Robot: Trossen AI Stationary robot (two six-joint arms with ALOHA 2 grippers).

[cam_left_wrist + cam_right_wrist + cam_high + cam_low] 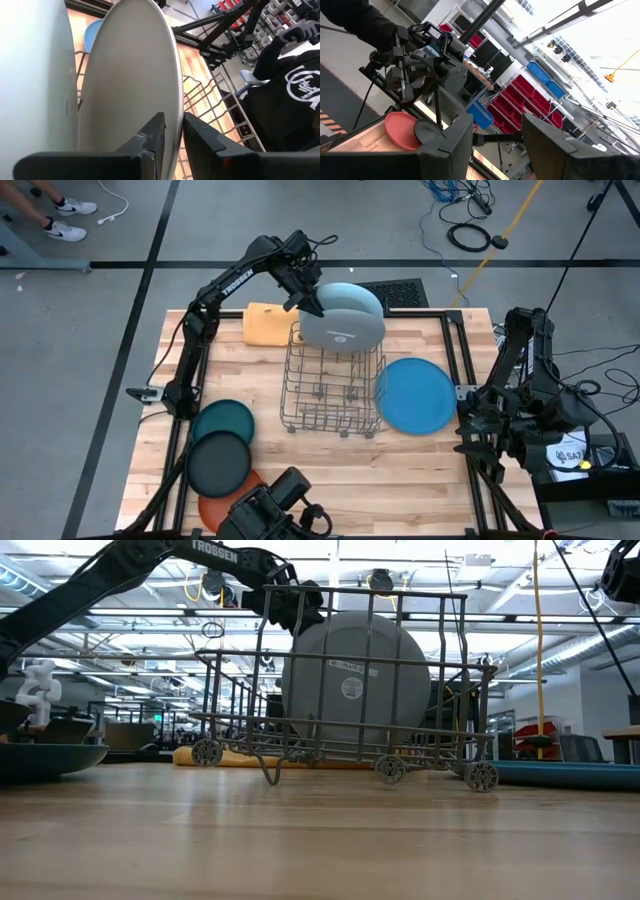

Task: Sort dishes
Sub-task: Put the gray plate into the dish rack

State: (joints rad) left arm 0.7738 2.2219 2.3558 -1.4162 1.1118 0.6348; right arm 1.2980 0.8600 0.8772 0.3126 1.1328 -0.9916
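Note:
A grey plate [342, 330] stands on edge at the far end of the metal wire rack [330, 395]. A light blue plate [352, 297] stands close behind it. My left gripper [305, 300] is shut on the grey plate's upper left rim. A medium blue plate [415, 395] lies flat on the table, right of the rack. The dark teal [222, 420], black [218, 463] and orange [222, 508] plates lie overlapping at the near left. My right gripper [495, 145] is open and empty at the table's right edge [500, 435]. My left gripper pinches the grey plate's rim [172, 117] between its two fingers, one finger on each face. The fingers come from the table's far left, slanting down. The plate stands upright inside the rack [350, 680]; whether its lower edge rests on the wires, I cannot tell.
A folded orange-yellow cloth [265, 323] lies at the far left of the rack. The rack's near part holds no plate. Bare wood lies between the rack and the near edge. A dark device [270, 510] sits at the near edge, over part of the orange plate.

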